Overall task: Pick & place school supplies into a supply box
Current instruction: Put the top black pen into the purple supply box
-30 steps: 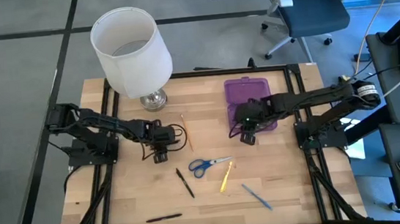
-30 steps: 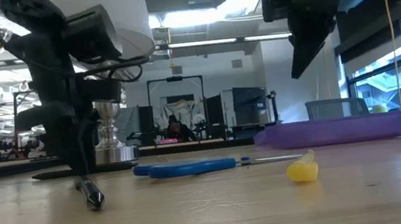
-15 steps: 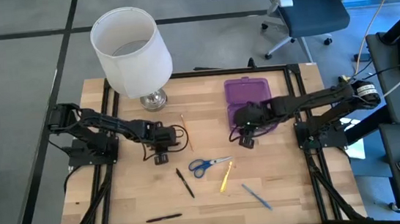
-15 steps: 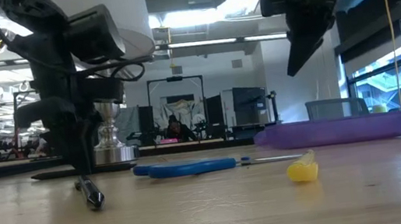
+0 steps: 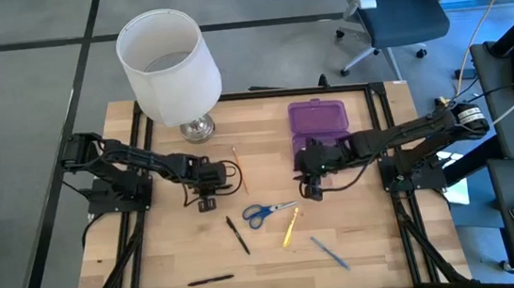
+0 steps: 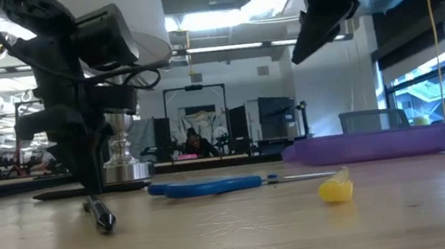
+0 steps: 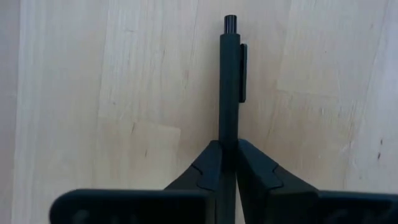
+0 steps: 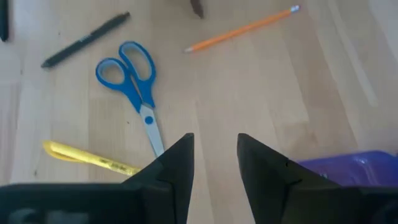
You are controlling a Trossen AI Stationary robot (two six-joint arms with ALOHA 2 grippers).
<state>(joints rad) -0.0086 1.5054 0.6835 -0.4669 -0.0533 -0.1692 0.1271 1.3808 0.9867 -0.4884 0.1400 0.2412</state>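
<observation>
My left gripper (image 5: 206, 204) stands left of the table's middle, shut on a thin black pen (image 7: 231, 81); in the high view the gripper hides that pen. My right gripper (image 5: 313, 193) hovers open above the table between the translucent purple supply box (image 5: 318, 124) and the blue-handled scissors (image 5: 265, 211), nothing between its fingers (image 8: 180, 162). Flat on the wood lie the scissors, a yellow pen (image 5: 291, 227), an orange pencil (image 5: 239, 169), a blue pen (image 5: 329, 252) and two more black pens (image 5: 237, 234) (image 5: 211, 280). The box rests flat at the far right. My left gripper pinches the black pen's barrel (image 7: 229, 134) between its two fingers, a little back from the clip. The fingers come from above, pointing down, and lie across the pen. The pen lies flat on the table, its clip and push-button end (image 7: 230, 25) sticking out beyond the fingers; the gripper hides the other end.
A lamp with a white shade (image 5: 169, 63) and a chrome foot (image 5: 196, 129) stands at the table's far left. A black frame (image 5: 383, 127) runs round the table. Bare wood lies between the scissors and the box, and along the near left.
My left gripper has stayed in place and shut on the black pen. My right gripper has gone toward the table's near edge and a little to the left, away from the supply box and toward the scissors, still open.
</observation>
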